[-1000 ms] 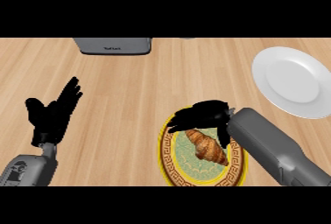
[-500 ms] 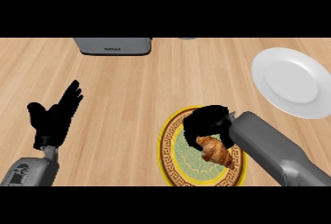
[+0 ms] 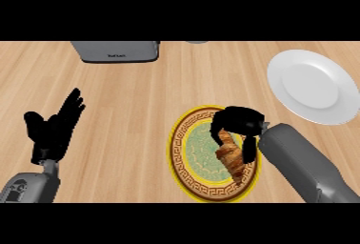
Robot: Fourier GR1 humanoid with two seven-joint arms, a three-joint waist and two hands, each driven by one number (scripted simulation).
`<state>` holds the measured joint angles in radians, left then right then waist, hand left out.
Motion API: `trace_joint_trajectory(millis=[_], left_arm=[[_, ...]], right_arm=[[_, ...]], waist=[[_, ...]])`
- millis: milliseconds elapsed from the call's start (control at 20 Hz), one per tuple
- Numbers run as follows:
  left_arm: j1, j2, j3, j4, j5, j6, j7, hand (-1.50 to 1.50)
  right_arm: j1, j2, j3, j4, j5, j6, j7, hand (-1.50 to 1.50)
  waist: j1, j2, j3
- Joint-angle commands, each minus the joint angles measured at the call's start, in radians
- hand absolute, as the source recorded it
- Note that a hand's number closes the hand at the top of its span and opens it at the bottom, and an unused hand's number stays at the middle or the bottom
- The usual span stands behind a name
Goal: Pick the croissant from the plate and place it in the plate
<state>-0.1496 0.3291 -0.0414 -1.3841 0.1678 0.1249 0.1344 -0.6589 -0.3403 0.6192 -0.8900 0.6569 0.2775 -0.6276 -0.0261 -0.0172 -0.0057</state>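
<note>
Still over the patterned plate (image 3: 184, 157): croissant (image 3: 231, 159) in right hand (image 3: 239, 125).

The right hand (image 3: 239, 125) comes in from the lower right on a grey forearm, its wrist bent so the palm faces down and the fingers (image 3: 226, 125) curl round the upper end of the croissant (image 3: 231, 155). The left hand (image 3: 55, 128) rests well to the left of the croissant, open, fingers straight and pointing up and slightly right, thumb spread to the left.
</note>
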Motion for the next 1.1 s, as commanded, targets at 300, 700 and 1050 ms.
trace_joint_trajectory(millis=[300, 700, 1050], left_arm=[[0.020, -0.019, -0.016, -0.043, -0.011, 0.019, 0.018, 0.00], [0.030, 0.018, 0.026, -0.008, 0.006, -0.029, -0.025, 0.00], [0.038, -0.051, -0.027, -0.063, -0.046, 0.007, 0.012, 0.00]], right_arm=[[-0.005, 0.054, -0.319, -0.076, -0.023, -0.420, 0.564, 1.50], [0.036, -0.031, -0.435, -0.298, 0.112, -0.665, 0.819, 1.50], [0.099, -0.097, -0.607, -0.389, -0.023, -0.560, 0.853, 1.50]], waist=[[-0.013, -0.005, 0.006], [-0.003, 0.008, 0.005], [0.025, 0.015, 0.006]])
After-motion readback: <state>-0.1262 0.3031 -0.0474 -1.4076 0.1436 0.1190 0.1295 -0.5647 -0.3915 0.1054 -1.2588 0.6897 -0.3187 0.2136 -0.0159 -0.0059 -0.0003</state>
